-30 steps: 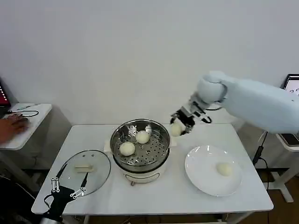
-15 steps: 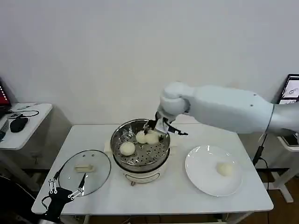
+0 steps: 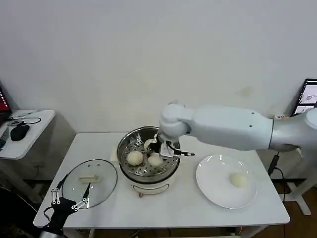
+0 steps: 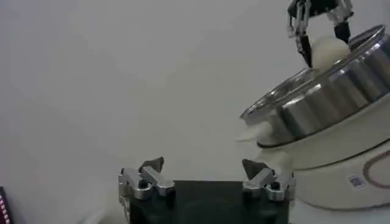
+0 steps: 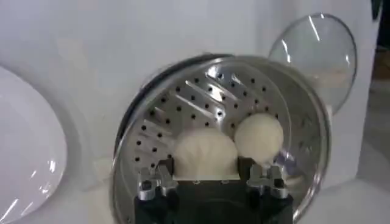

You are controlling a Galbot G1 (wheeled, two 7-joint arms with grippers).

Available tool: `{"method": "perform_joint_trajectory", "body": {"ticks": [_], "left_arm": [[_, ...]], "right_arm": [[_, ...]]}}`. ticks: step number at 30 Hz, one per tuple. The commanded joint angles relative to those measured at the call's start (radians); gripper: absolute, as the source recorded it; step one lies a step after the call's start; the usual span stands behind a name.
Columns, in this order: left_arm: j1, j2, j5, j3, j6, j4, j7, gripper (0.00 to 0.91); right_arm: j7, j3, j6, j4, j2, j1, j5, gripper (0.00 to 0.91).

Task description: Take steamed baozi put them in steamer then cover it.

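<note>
The steamer stands mid-table, a steel basket on a cream pot. My right gripper reaches down into the basket and is shut on a steamed baozi, low over the perforated floor. A second baozi lies beside it in the basket, and that same bun sits next to the held one. Another baozi rests on the white plate. The cover, a glass lid, lies flat at the front left. My left gripper hangs open just before it, holding nothing.
From the left wrist, the steamer's steel wall rises ahead, with the right gripper and its bun above the rim. A small side table with a mouse stands at the far left. Bare tabletop runs along the front edge.
My right gripper carried the baozi from right of the steamer across the rim, then lowered it into the basket. The left arm barely moved.
</note>
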Motion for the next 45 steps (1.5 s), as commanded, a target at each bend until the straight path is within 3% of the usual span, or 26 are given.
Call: {"method": "perform_joint_trajectory", "body": {"ticks": [1,12,13,16,23,27,30,35,38,40,43,45], "left_arm": [[-0.001,0.000,0.000,0.000,-0.001,0.002,0.000,0.907],[0.000,0.000,-0.001,-0.003,-0.001,0.004,-0.002,0.907],[0.001,-0.001,-0.001,-0.004,-0.001,0.003,-0.002,0.907],[0.001,-0.003,-0.001,-0.003,-0.001,0.003,-0.003,0.907],[0.001,-0.008,0.003,0.001,-0.002,0.003,-0.005,0.907],[0.002,-0.008,0.003,-0.001,-0.002,0.000,-0.005,0.907],[0.002,-0.006,0.002,-0.002,-0.002,0.001,-0.006,0.907],[-0.004,-0.007,0.003,0.003,-0.002,0.002,-0.004,0.907],[-0.008,-0.008,0.007,0.009,-0.002,0.001,-0.004,0.907],[-0.010,-0.008,0.009,0.013,-0.001,0.000,-0.003,0.907],[-0.013,-0.006,0.010,0.018,-0.001,-0.002,-0.002,0.907],[-0.013,-0.003,0.009,0.020,-0.002,-0.002,-0.001,0.907]], "right_arm": [[0.005,-0.002,0.033,0.011,0.015,-0.021,-0.045,0.685],[0.003,0.002,0.051,0.012,0.012,-0.038,-0.061,0.685],[0.003,0.004,0.055,0.014,0.011,-0.038,-0.066,0.695],[0.010,0.008,0.055,0.016,0.013,-0.037,-0.068,0.907],[0.012,0.047,0.063,-0.004,0.023,-0.037,-0.115,0.907],[0.009,0.062,0.058,-0.006,0.018,-0.015,-0.097,0.907],[0.004,0.072,0.040,-0.024,0.001,0.021,-0.017,0.907],[-0.016,0.033,-0.060,-0.069,-0.068,0.088,0.226,0.907],[-0.040,-0.029,-0.159,-0.100,-0.136,0.149,0.461,0.907],[-0.061,-0.058,-0.204,-0.122,-0.176,0.169,0.561,0.907],[-0.104,-0.088,-0.316,-0.152,-0.253,0.192,0.627,0.907],[-0.112,-0.108,-0.346,-0.168,-0.285,0.193,0.656,0.907]]}}
